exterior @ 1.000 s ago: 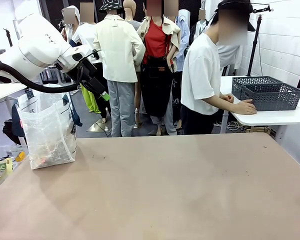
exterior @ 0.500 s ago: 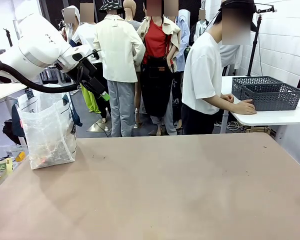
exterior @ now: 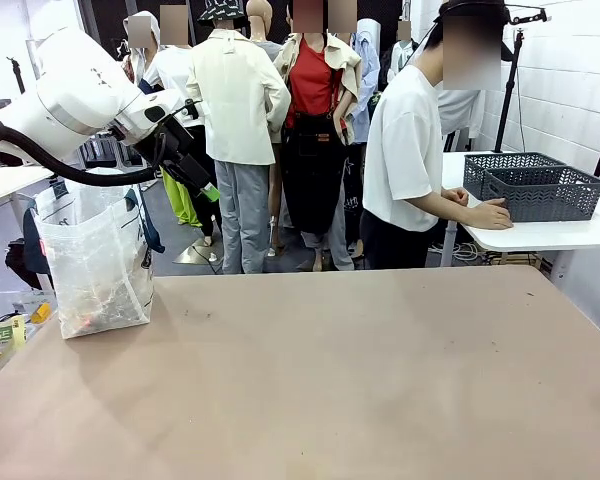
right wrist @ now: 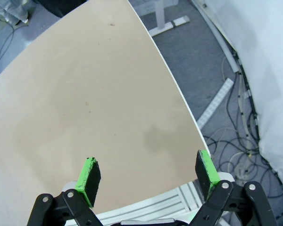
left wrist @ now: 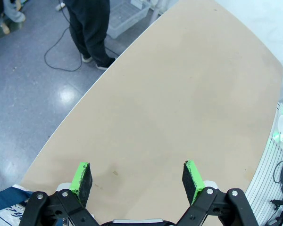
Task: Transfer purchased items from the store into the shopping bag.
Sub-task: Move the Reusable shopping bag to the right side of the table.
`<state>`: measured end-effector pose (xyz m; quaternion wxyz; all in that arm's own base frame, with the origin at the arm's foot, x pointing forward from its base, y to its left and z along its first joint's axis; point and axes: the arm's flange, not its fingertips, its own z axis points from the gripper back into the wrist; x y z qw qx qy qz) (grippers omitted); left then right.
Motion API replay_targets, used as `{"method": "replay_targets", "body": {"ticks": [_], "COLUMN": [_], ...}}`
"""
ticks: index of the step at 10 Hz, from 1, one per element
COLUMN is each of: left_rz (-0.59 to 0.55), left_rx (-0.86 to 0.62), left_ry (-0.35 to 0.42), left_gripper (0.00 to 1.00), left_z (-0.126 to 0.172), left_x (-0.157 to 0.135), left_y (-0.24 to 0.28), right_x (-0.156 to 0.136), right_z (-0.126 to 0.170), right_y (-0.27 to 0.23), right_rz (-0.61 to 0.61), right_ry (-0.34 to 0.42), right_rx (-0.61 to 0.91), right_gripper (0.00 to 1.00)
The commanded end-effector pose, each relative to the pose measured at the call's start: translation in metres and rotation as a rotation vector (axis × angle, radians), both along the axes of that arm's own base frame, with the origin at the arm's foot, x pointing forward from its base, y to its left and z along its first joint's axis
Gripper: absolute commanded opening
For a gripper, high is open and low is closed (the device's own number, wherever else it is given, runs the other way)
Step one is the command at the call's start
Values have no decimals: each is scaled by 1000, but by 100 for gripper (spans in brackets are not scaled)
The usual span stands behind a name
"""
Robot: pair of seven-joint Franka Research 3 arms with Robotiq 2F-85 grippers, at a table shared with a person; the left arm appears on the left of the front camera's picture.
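From my station, the table (exterior: 360,380) reads as a flat pinkish tan with a few faint darker smudges. The bag (exterior: 98,265) on its left side is cloudy, see-through white, with dark blue at the handle and specks of red and yellow from the goods (exterior: 92,305) inside. The left arm (exterior: 75,95) is glossy white, ending in a black gripper (exterior: 205,190) with bright green pads. The person (exterior: 405,165) wears a white T-shirt and dark trousers, beside two dark grey lattice baskets (exterior: 540,190) on a white side table (exterior: 580,235). The right gripper (right wrist: 147,176) is black with green pads too.
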<state>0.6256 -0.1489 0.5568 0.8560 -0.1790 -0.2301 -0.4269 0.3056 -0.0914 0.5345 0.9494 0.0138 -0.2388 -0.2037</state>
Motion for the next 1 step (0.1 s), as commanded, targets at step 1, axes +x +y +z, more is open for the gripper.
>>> {"method": "replay_targets", "body": {"ticks": [1], "left_rz": [12], "left_rx": [-3], "left_ry": [-9], "left_gripper": [100], "left_z": [1], "left_x": [1], "left_y": [1], "right_x": [-3], "right_z": [-2], "right_y": [-1], "right_rz": [5], "right_ry": [13], "right_rx": [-6], "right_gripper": [100]}}
